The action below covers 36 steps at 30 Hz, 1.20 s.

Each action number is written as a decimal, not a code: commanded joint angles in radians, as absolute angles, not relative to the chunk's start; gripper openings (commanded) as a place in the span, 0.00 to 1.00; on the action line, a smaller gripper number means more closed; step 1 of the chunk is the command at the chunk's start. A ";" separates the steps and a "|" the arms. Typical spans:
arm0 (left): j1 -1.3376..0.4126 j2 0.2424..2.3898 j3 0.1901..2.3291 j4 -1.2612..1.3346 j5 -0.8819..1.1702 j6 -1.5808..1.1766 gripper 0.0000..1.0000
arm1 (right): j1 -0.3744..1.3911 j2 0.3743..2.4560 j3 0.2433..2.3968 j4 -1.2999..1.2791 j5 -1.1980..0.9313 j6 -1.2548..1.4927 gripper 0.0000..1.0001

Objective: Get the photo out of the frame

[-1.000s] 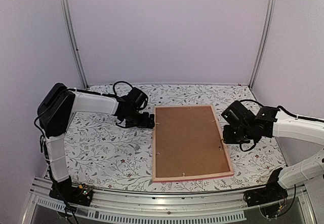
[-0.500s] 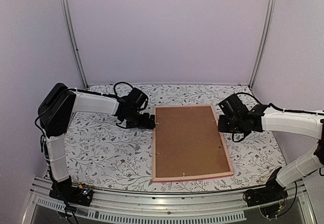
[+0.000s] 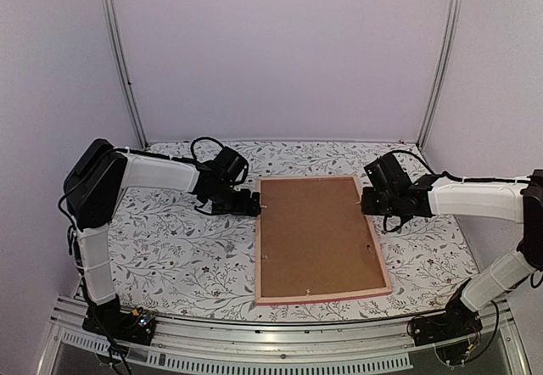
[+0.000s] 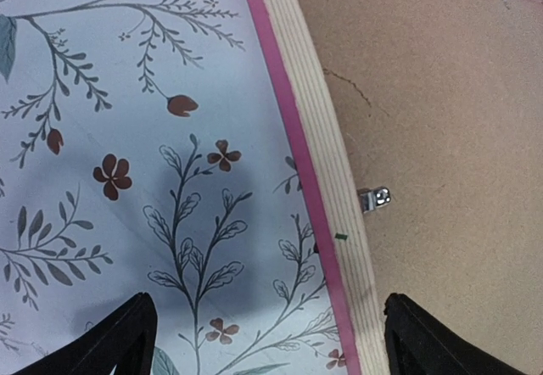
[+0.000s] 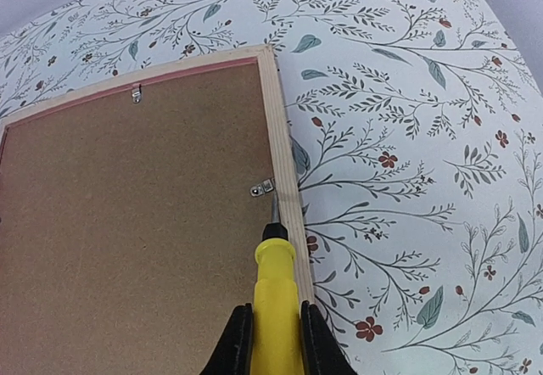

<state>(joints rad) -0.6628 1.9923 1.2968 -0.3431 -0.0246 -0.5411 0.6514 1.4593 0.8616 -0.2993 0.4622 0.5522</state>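
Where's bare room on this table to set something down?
Widest: floral tablecloth near-left, between the left arm and the pink-edged wooden frame. Also the far strip behind it. Crowded at its upper sides, by the left hand and right hand.

The left arm (image 3: 157, 171) reaches low from the left edge of the bench (image 3: 170, 248) toward its centre, its end effector (image 3: 251, 203) spread wide. The right arm (image 3: 475, 198) stretches in from the right edge, its end effector (image 3: 367, 201) clamped on a screwdriver (image 5: 276, 294) handle.
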 commanded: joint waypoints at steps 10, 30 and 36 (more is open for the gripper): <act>-0.685 2.017 1.340 -0.377 -0.013 -0.514 0.95 | 0.629 1.529 0.941 -0.207 0.453 0.462 0.00; -0.689 2.016 1.339 -0.385 -0.025 -0.519 0.95 | 0.628 1.445 0.986 -0.447 0.428 0.493 0.00; -0.689 2.027 1.347 -0.385 -0.019 -0.519 0.95 | 0.629 1.416 0.936 -0.453 0.357 0.497 0.00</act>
